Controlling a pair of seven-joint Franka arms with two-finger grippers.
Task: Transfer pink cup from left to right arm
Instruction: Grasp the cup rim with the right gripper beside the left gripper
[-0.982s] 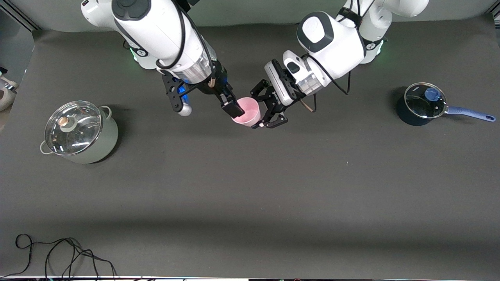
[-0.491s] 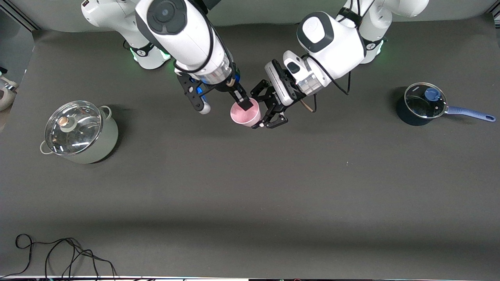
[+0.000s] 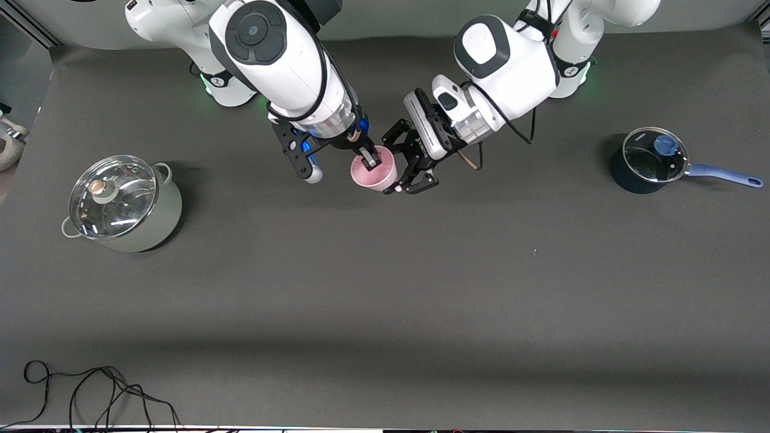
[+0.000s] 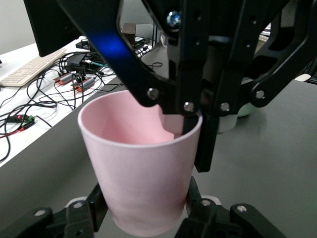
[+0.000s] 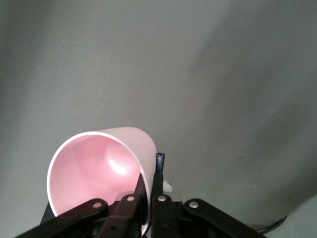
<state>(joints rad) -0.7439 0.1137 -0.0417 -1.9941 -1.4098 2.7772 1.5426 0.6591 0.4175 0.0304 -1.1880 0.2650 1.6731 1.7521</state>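
Note:
The pink cup (image 3: 379, 175) hangs mouth-up over the middle of the table, near the robots' bases. My left gripper (image 3: 392, 166), with black claw-like fingers, is shut on the cup's lower body; in the left wrist view its fingers (image 4: 96, 201) press both sides of the cup (image 4: 143, 168). My right gripper (image 3: 369, 159) comes down from above and is shut on the cup's rim, one finger inside and one outside. The right wrist view shows the right gripper (image 5: 151, 174) pinching the wall of the cup (image 5: 94, 166). The left wrist view also shows this right gripper (image 4: 192, 130) on the rim.
A pale green pot with a glass lid (image 3: 120, 201) stands toward the right arm's end of the table. A dark blue saucepan with a glass lid and blue handle (image 3: 649, 159) stands toward the left arm's end. A black cable (image 3: 96, 391) lies at the table edge nearest the camera.
My right gripper swung upright over the cup's rim and its fingers went from open to shut on the wall. The left gripper and cup shifted slightly toward the robots' bases.

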